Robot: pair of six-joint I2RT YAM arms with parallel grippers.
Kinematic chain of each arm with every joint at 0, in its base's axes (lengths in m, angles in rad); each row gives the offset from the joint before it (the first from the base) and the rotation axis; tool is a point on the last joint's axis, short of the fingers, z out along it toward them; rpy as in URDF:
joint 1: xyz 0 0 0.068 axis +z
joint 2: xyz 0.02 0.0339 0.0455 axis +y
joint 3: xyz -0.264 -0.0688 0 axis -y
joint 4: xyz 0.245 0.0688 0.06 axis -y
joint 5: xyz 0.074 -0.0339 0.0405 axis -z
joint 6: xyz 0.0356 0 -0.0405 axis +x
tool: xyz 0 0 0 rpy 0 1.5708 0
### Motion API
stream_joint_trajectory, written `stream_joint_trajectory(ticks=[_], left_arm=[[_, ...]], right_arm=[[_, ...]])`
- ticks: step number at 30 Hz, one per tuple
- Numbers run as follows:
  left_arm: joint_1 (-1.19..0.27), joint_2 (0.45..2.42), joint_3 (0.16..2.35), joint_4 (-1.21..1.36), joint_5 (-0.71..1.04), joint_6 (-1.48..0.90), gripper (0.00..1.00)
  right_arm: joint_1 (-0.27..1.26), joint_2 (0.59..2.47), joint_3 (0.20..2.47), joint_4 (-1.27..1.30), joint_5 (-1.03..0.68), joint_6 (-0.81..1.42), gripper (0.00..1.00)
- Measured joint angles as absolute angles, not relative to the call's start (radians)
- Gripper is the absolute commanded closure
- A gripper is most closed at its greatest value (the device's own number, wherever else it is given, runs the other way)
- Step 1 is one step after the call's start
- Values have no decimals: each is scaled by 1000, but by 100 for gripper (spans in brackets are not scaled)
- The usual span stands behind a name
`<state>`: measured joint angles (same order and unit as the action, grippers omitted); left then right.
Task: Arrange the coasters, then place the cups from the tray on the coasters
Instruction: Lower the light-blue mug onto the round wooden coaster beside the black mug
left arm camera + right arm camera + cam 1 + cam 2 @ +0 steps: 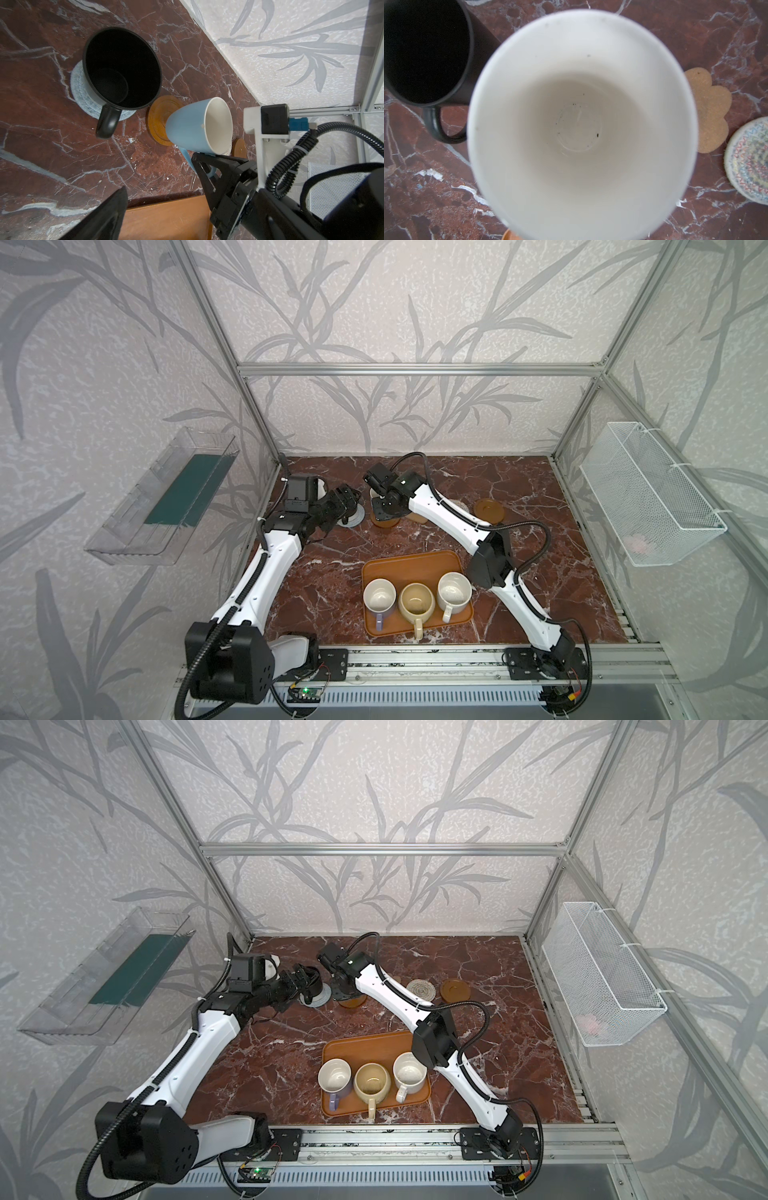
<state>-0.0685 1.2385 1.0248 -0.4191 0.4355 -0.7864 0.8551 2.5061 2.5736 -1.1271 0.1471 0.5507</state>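
A black cup [122, 68] stands on the grey woven coaster [81, 93]. My left gripper [350, 501] hangs open just beside it; both fingers show, holding nothing. My right gripper [205, 159] is shut on the handle of the light blue cup [187, 126], whose base is over a brown wooden disc [158, 116]; contact cannot be told. The cup's cream inside [581, 124] fills the right wrist view. Free coasters: tan flower [708, 108], cream woven [420, 990], second brown disc [455, 989]. The tray [415, 564] holds lavender [379, 595], tan-yellow [416, 603] and speckled white [454, 593] cups.
A clear plastic bin [166, 497] hangs on the left wall and a white wire basket [648, 493] on the right wall. Aluminium frame posts stand at the table's back corners. My right arm [449, 514] stretches over the flower and cream coasters.
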Motion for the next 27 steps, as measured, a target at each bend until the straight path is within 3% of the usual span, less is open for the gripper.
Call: stream_joint_trajectory(ticks=[27], left_arm=[[-9,1287,1032,-401,489,-783,2]], right_arm=[[850,2571,2577,-1122,195,527,100]])
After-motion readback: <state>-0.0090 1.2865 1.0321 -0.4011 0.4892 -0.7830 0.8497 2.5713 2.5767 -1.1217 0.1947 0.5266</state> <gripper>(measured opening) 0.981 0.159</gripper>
